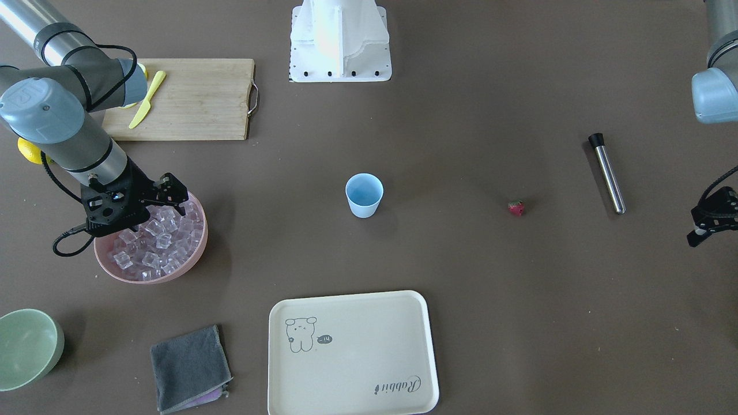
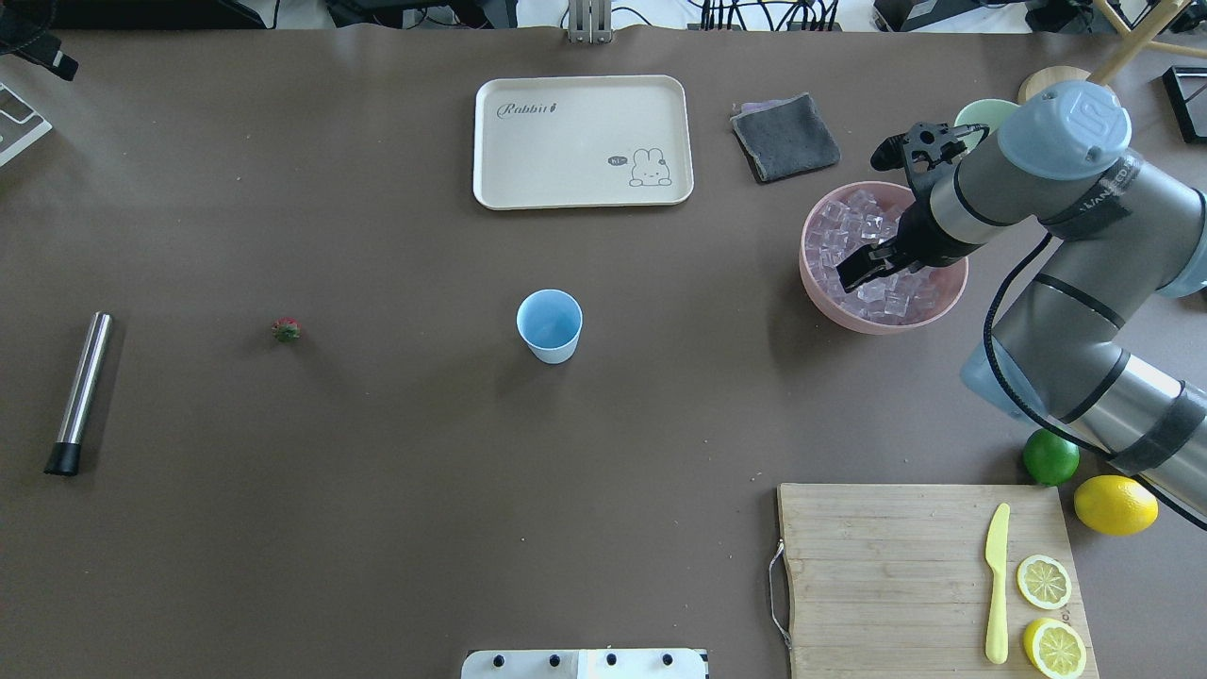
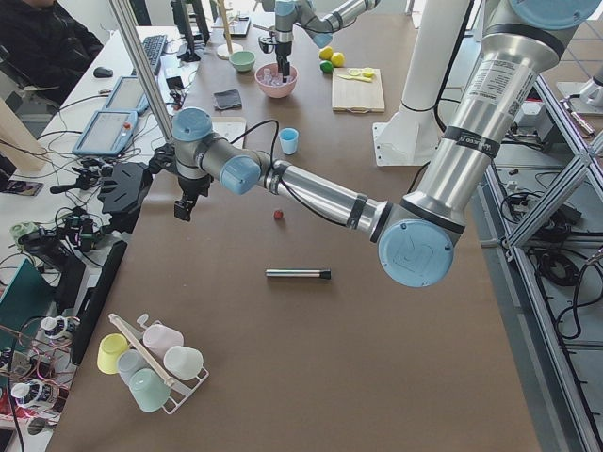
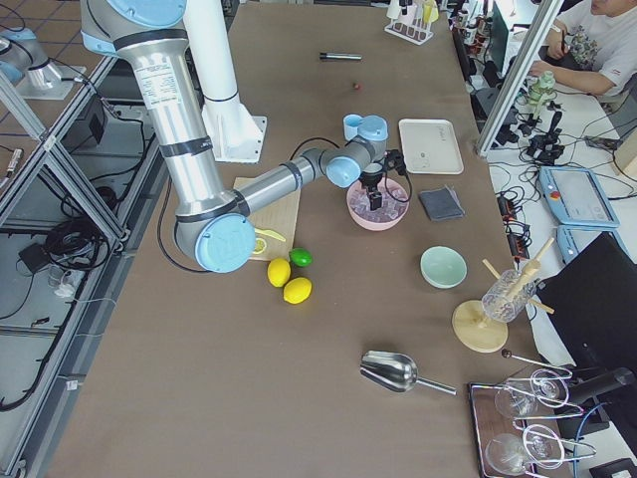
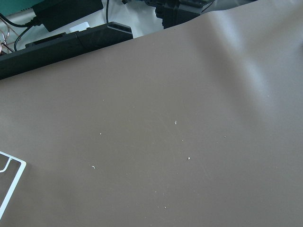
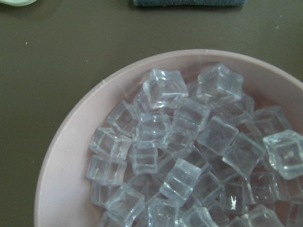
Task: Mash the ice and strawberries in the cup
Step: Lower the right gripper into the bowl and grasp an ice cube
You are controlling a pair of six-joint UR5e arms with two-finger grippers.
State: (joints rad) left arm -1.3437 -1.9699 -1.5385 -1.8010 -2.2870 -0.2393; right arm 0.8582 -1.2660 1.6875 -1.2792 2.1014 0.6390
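Note:
The pale blue cup (image 1: pixel 364 195) (image 2: pixel 549 325) stands upright at mid-table, and nothing shows inside it. A small red strawberry (image 1: pixel 516 208) (image 2: pixel 286 329) lies on the table well to the cup's side, toward my left arm. Ice (image 6: pixel 189 156) (image 1: pixel 155 248) fills a pink bowl (image 2: pixel 882 325). My right gripper (image 1: pixel 167 202) (image 2: pixel 849 273) hangs just over the ice in the middle of the bowl, open, holding nothing. My left gripper (image 1: pixel 706 227) (image 3: pixel 182 209) hovers over bare table far from the cup, and I cannot tell its state.
A steel muddler (image 1: pixel 606 173) lies beyond the strawberry. A cream tray (image 1: pixel 351 351), a grey cloth (image 1: pixel 189 369) and a green bowl (image 1: pixel 26 346) sit on the operators' side. Near my right arm's base are a cutting board (image 2: pixel 924 575) with a yellow knife and lemon slices, a lime (image 2: pixel 1050 456) and two lemons (image 2: pixel 1116 505).

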